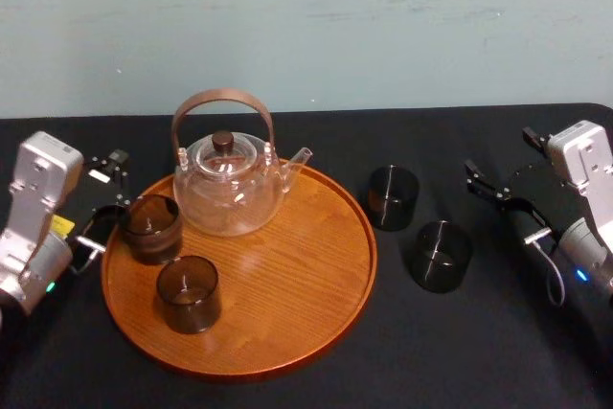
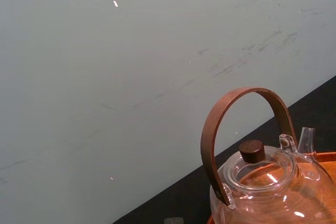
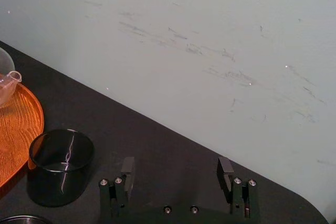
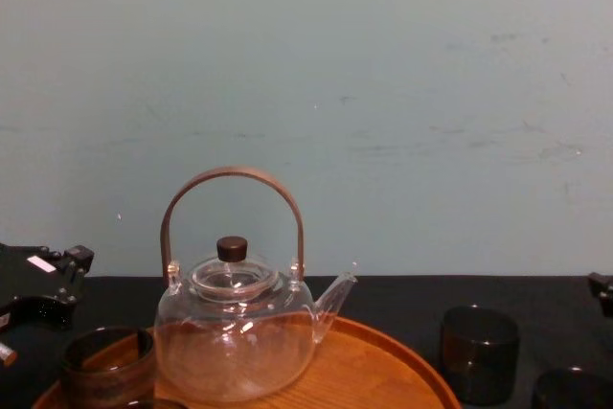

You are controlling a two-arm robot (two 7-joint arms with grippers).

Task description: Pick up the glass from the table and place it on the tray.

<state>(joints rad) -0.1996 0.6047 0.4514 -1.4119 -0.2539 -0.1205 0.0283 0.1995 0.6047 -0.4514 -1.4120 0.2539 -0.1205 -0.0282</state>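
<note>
Head view | tray [image 1: 316,280] holds two glasses [image 1: 151,227] [image 1: 188,294] | two table glasses [image 1: 393,197] [image 1: 442,256] | right pincer [image 3: 176,165] spread

Clear glass teapot [image 1: 228,193], upright, a little left of the middle of the black tabletop [image 1: 498,342]. Brown arched handle [image 1: 222,96] standing straight over the glass lid [image 1: 222,155], with a dark round knob [image 1: 223,141] in the middle of the lid. Short glass spout [image 1: 300,157] turned toward the right side. Behind the tabletop, a pale blue-green wall [image 1: 306,26] with faint grey scuff marks and a few small bright specks.
</note>
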